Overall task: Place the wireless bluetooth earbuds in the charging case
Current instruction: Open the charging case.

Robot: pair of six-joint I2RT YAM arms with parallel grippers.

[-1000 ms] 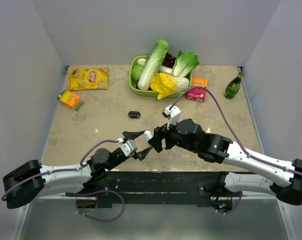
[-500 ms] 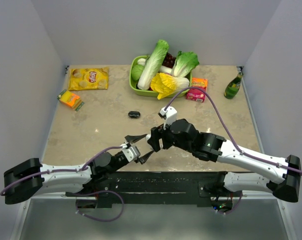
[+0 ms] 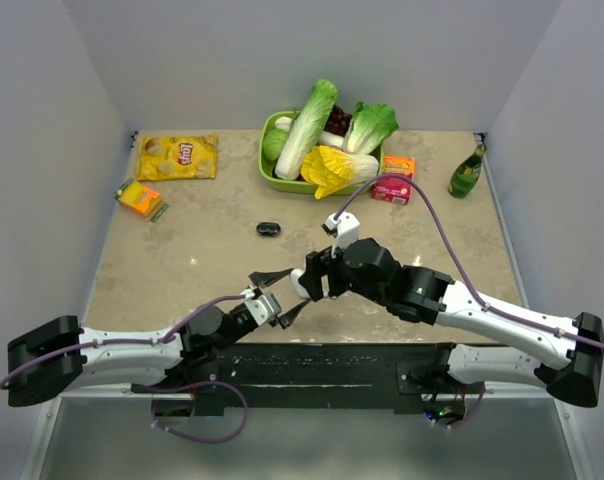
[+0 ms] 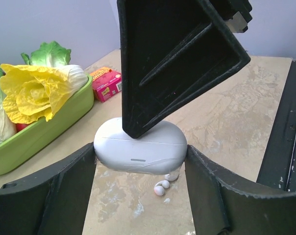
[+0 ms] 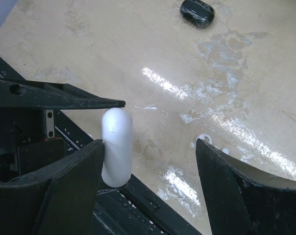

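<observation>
At the marbled beige table's (image 3: 182,260) near edge, left gripper (image 4: 139,161) clasps the small glossy white oval plastic charging case (image 4: 140,147); tiny white earbuds (image 4: 160,188) lie beneath; right gripper (image 5: 150,143) spread, holding nothing.

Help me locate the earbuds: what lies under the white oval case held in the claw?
Two small white earbuds lie on the beige marble table beneath the glossy white plastic oval charging case, which the left claw grips. The case's lower edge covers part of one earbud.
</observation>
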